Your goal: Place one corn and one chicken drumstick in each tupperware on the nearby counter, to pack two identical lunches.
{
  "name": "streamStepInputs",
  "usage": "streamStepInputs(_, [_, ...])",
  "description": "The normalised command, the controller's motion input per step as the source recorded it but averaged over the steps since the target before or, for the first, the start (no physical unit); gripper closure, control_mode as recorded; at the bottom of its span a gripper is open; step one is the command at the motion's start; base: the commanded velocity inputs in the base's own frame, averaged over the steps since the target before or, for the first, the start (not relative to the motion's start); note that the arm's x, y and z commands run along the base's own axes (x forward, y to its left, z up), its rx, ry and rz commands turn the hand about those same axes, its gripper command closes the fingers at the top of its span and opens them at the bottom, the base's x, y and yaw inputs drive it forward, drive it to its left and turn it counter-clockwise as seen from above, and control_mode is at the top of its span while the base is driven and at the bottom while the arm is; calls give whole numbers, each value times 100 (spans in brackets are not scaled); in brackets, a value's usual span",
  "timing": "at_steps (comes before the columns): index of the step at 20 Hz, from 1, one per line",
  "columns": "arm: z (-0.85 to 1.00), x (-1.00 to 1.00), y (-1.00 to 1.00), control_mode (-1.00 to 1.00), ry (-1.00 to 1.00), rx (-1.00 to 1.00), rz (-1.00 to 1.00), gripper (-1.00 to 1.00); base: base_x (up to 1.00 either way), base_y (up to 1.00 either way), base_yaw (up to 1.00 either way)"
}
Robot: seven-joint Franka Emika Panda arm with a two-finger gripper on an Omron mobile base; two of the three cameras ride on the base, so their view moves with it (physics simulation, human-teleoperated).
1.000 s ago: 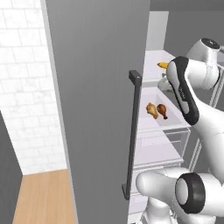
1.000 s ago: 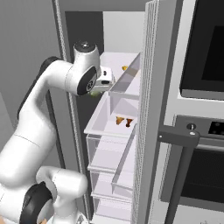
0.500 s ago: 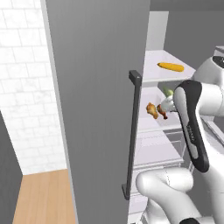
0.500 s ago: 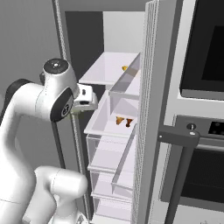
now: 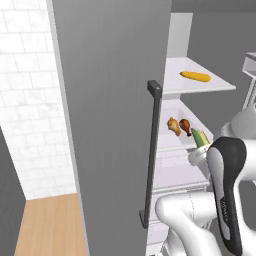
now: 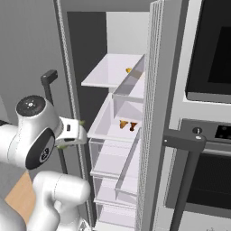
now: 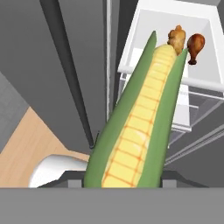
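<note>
Gripping one corn (image 7: 138, 118) in my claw (image 6: 71, 134), its long axis running straight out ahead, I'm clear of the fridge shelf (image 6: 108, 126) with both drumsticks (image 5: 179, 126); no tupperware visible yet

There are two ears of corn: one husked ear (image 7: 138, 122) held in the gripper (image 6: 74, 134), its green tip also visible (image 5: 199, 137) in the left base view, and a second corn (image 5: 195, 76) lying on the upper fridge shelf (image 5: 220, 86). Two chicken drumsticks sit side by side on the shelf below, a paler one (image 5: 173, 126) and a darker one (image 5: 185, 126). One dark door handle (image 5: 150, 155) runs down the open fridge door (image 5: 110, 125), and one oven (image 6: 212, 131) with one handle bar (image 6: 185, 140) stands to the right.
</note>
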Motion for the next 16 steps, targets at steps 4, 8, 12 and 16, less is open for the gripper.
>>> streamStepInputs(4, [-9, -9, 0, -100, 0, 0, 0, 100, 0, 0, 0])
streamStepInputs(8, [0, 0, 0, -100, 0, 0, 0, 100, 0, 0, 0])
streamStepInputs(12, [-1, -16, 8, 100, 0, 0, 0, 100, -45, 28, 0])
streamStepInputs(16, [0, 0, 0, 100, 0, 0, 0, 100, -100, 55, -10])
